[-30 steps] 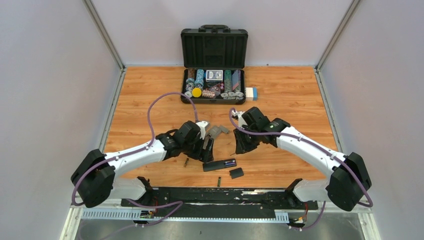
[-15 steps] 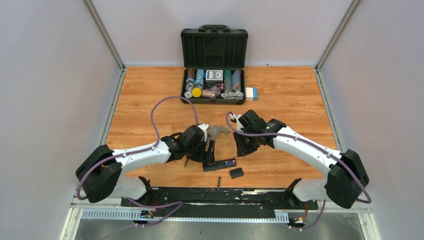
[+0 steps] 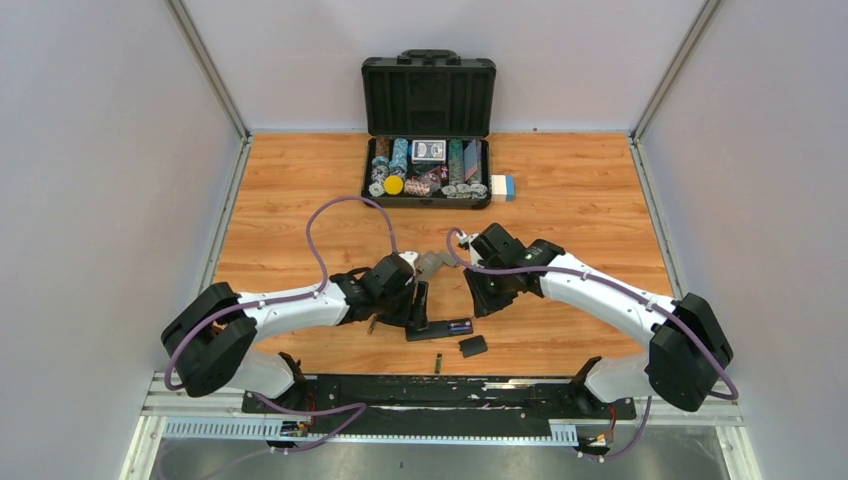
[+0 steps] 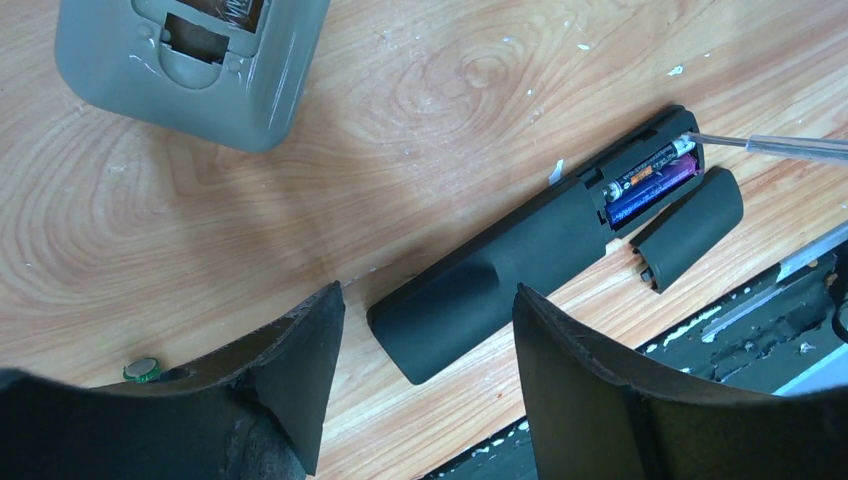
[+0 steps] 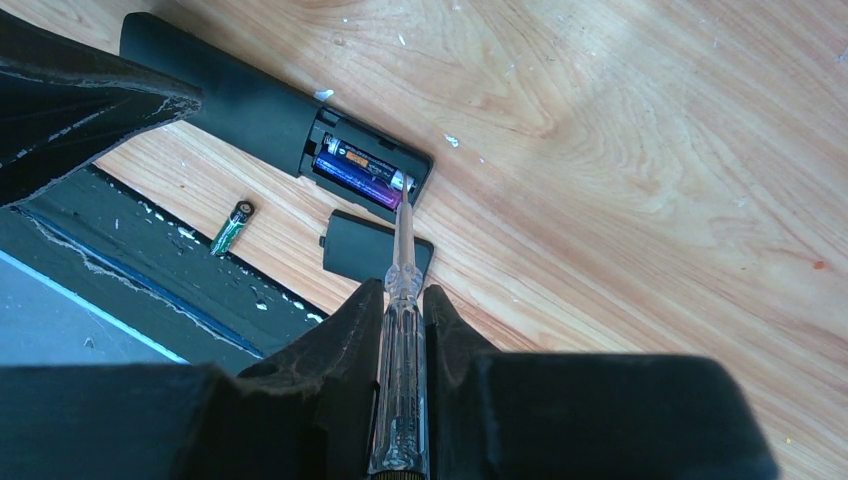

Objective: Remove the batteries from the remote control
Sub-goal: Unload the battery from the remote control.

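The black remote lies back up on the wood, also in the top view. Its compartment is open with two batteries in it, one black, one blue, also in the right wrist view. Its flat black cover lies beside it. My right gripper is shut on a clear-handled screwdriver; the tip touches the compartment's end by the black battery. My left gripper is open, its fingers either side of the remote's other end. A loose battery lies at the table's near edge, another by the left gripper.
A grey remote lies just beyond the black one, its back open. An open black case with poker chips and cards stands at the back, a small white and blue box beside it. A black rail runs along the near edge.
My left gripper has come nearer and lower, to the remote's left end. My right gripper has come down a little with the screwdriver, towards the battery compartment.
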You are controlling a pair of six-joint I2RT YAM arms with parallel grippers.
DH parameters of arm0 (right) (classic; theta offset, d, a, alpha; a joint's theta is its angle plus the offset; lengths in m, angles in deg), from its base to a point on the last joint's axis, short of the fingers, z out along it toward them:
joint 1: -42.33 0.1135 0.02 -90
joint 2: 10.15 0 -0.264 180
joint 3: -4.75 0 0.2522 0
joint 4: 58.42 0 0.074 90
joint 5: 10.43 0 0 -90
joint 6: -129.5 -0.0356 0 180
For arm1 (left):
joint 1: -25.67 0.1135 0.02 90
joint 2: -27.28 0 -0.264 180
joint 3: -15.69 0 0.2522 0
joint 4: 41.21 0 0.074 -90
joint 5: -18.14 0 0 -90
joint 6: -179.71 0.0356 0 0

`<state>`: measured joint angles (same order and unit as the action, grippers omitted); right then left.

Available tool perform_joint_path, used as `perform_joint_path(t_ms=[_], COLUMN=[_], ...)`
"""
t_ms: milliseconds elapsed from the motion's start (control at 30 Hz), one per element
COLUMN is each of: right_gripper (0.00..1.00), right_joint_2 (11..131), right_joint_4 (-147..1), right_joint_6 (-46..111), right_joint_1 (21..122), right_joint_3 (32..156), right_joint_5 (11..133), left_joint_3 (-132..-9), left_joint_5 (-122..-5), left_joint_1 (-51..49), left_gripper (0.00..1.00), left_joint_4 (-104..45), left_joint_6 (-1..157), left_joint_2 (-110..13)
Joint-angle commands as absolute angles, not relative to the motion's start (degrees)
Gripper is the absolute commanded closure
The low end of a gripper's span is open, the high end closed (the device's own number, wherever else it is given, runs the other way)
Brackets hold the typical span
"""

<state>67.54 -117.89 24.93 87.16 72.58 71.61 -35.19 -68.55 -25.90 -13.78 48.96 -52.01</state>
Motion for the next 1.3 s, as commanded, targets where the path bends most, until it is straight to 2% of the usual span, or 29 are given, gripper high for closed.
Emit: perform_joint_path(t_ms=[0, 567, 1267], right_gripper=[1.00, 1.00, 1.00], right_joint_2=[67.63, 64.45, 66.64], right_joint_4=[-118.98, -120.84, -121.95], right_joint_6=[23.92, 21.94, 20.34], right_joint_1=[87.83, 88.53, 89.15], right_joint_3=[73.79, 74.62, 74.57], right_joint_5=[72.99, 73.85, 75.51], left_joint_3=[-36.34, -37.00, -38.41], left_joint_5=[-70.56, -71.54, -71.07], left_joint_1=[-26.72, -28.18, -28.82], left_gripper=[0.30, 0.30, 0.32], left_joint_4=[-13.69, -13.21, -12.22], left_joint_6=[48.17, 48.66, 50.26], left_joint_2=[-52.08, -52.97, -54.28])
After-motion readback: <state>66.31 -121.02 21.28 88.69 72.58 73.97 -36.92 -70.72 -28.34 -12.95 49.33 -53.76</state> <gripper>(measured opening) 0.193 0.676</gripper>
